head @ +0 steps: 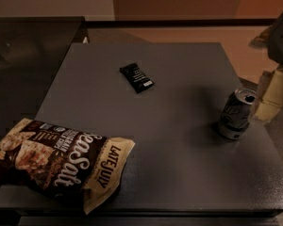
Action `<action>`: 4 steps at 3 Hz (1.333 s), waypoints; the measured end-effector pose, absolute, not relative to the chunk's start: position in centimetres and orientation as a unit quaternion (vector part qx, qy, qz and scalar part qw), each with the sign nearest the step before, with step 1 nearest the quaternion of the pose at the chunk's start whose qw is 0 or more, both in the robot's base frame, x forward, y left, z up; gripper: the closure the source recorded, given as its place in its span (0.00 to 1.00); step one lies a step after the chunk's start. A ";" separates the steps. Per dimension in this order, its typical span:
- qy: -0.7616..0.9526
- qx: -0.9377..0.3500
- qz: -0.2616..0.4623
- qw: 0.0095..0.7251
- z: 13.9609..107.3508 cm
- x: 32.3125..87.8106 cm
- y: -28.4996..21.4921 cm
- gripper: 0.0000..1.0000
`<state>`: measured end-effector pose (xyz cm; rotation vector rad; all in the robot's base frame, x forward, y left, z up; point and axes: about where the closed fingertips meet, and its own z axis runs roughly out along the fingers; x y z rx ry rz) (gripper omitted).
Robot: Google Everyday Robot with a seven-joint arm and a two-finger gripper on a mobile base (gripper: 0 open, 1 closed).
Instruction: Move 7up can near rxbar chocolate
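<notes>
The 7up can [236, 114] stands upright near the right edge of the dark grey table [179, 164], its silver top with the pull-tab opening facing up. The rxbar chocolate [137, 77], a small flat black wrapper with white lettering, lies at the table's far middle, well to the left of the can. My gripper [270, 97], cream-coloured under a dark arm, hangs at the right edge of the view. It is just right of the can and apart from it.
A large brown-and-cream "Sea Salt" chip bag [56, 160] lies at the table's front left corner. A dark glossy surface [28, 60] adjoins the table on the left. Tan floor [188, 34] lies beyond the far edge.
</notes>
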<state>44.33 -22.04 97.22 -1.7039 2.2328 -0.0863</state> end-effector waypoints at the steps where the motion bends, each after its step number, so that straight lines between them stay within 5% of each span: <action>1: 0.792 -0.585 -0.016 0.175 95.8 45.4 -23.1 0.00; 4: 0.798 -0.553 0.069 0.231 92.5 46.8 -24.9 0.00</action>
